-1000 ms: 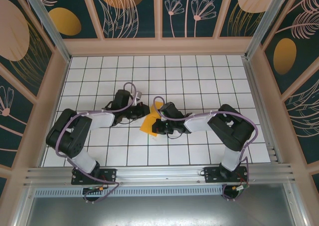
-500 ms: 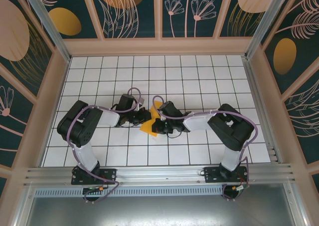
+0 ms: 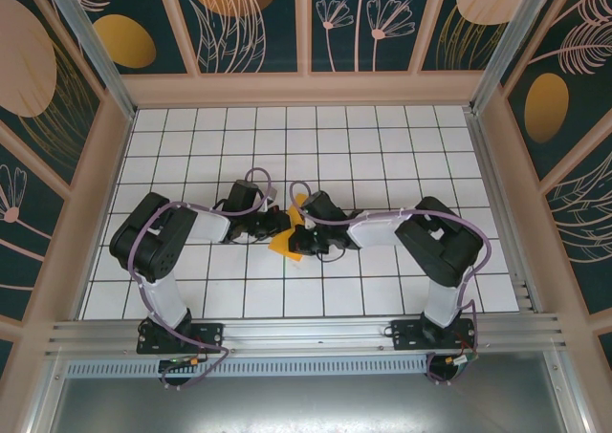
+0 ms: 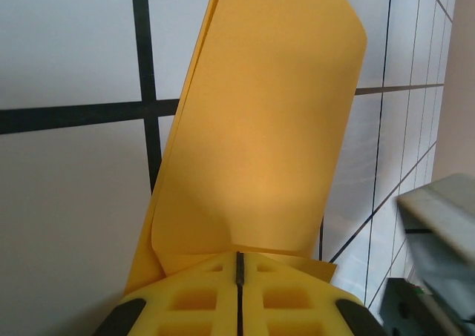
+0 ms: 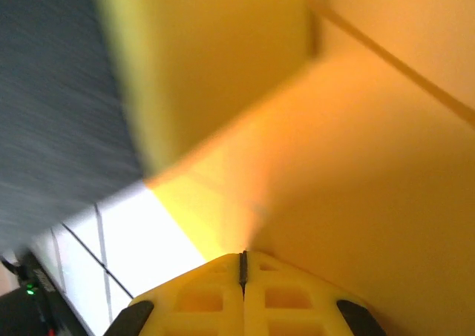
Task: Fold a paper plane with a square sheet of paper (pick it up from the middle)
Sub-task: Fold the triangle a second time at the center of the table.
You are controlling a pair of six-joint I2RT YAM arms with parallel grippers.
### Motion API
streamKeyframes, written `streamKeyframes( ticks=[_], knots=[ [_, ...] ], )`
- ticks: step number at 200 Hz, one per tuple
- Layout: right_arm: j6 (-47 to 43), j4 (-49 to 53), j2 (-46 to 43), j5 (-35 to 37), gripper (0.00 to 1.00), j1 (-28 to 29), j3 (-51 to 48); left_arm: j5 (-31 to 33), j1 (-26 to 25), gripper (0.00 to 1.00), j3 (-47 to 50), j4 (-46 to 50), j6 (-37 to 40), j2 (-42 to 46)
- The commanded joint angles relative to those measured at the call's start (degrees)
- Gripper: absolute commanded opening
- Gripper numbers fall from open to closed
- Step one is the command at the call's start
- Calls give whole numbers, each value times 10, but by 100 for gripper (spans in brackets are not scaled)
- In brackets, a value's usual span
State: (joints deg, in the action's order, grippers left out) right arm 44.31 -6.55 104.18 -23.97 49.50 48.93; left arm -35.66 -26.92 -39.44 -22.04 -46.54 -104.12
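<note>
Folded paper sheet [image 3: 284, 245] is held mid-table between both arms. Left gripper [image 4: 239, 262] is clamped shut on its left edge, and the sheet's long axis runs straight away from the fingers. Right gripper [image 5: 242, 262] is closed, apparently pinching the right side, though that view is blurred.

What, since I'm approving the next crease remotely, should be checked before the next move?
1. Left tool closed: ok.
2. Right tool closed: ok.
3. Folded paper sits between both tools on the table: ok.
4. Paper layers lying flat: not ok; they gape along one edge in the left wrist view.
5. Either tool actually pinching the paper: cannot tell.
</note>
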Motion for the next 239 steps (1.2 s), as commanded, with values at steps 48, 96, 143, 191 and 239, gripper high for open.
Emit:
streamKeyframes(
  ticks=[48, 96, 143, 191, 239],
  knots=[
    [18, 9, -52, -31, 0, 17, -104, 52, -1, 6, -4, 45, 21, -14],
    [2, 52, -97, -5, 0, 13, -91, 51, -1, 6, 1, 40, 15, -2],
    [13, 22, -92, 37, 0, 8, -22, 47, -1, 7, 3, 36, 11, 4],
    [19, 5, -12, 33, 0, 1, 19, 42, -1, 7, 6, 29, 9, 5],
    [21, -4, 17, 13, 0, -1, -33, 45, -1, 7, 4, 30, 12, 4]
  ],
)
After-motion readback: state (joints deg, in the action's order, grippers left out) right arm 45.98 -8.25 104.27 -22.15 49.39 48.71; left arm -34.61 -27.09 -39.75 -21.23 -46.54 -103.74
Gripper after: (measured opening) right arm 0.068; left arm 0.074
